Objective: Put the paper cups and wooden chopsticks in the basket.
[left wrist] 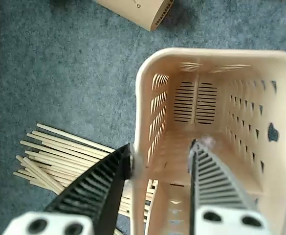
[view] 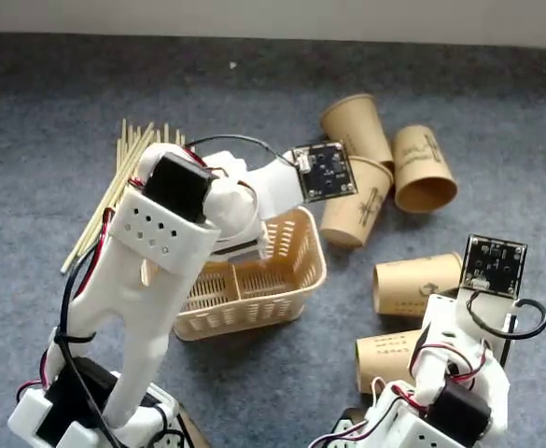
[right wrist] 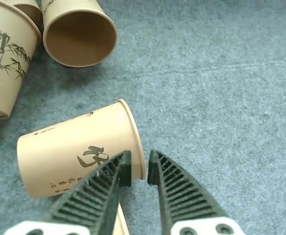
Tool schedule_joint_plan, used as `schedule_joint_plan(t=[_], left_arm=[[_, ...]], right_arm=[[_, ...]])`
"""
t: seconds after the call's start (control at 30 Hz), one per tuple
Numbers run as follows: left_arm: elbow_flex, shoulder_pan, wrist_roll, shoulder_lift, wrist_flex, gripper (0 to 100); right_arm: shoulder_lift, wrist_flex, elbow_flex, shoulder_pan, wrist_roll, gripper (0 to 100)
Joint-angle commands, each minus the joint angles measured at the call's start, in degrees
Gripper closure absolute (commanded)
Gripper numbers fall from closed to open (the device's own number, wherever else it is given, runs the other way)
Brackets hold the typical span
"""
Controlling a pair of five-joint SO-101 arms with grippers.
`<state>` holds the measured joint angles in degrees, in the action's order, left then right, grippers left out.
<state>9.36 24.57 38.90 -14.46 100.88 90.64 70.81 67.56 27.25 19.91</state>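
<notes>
Left gripper (left wrist: 160, 155), foremost in the scene, stands released astride one wall of the basket (left wrist: 216, 56), one ribbed finger outside the plastic and the other inside, not closed on it; wooden chopsticks (left wrist: 59, 156) lie in a loose bundle on the grey carpet (left wrist: 84, 73) just beyond its outer finger. Right gripper (right wrist: 139, 159), low over the carpet, is parted only narrowly, with the lip of a paper cup (right wrist: 74, 152) lying on its side below the two empty tips; a second fallen cup (view: 389, 359) lies close beside that arm, and three more cups (view: 357, 126) are heaped farther ahead of it, near the basket. No cup or chopstick can be seen inside the basket, so the job looks barely begun. The step in hand appears to be the left arm's handling of the basket; a later right-arm pickup of the nearest cup would go best with one tip slipped inside the mouth and the other on the outer wall, closed softly enough that the thin paper does not buckle, then lifted clear before swinging toward the basket, where the left gripper could pinch the wall to keep it from sliding or tipping as the cup drops in
</notes>
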Motion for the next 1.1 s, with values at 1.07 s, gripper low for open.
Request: schedule_joint_plan(t=[1.07], left_arm=[[-27.1,-34.8,-9.8,-2.0,0.2,78]], right_arm=[[0.1,-0.9,3.4,-2.9,2.8,92.5]])
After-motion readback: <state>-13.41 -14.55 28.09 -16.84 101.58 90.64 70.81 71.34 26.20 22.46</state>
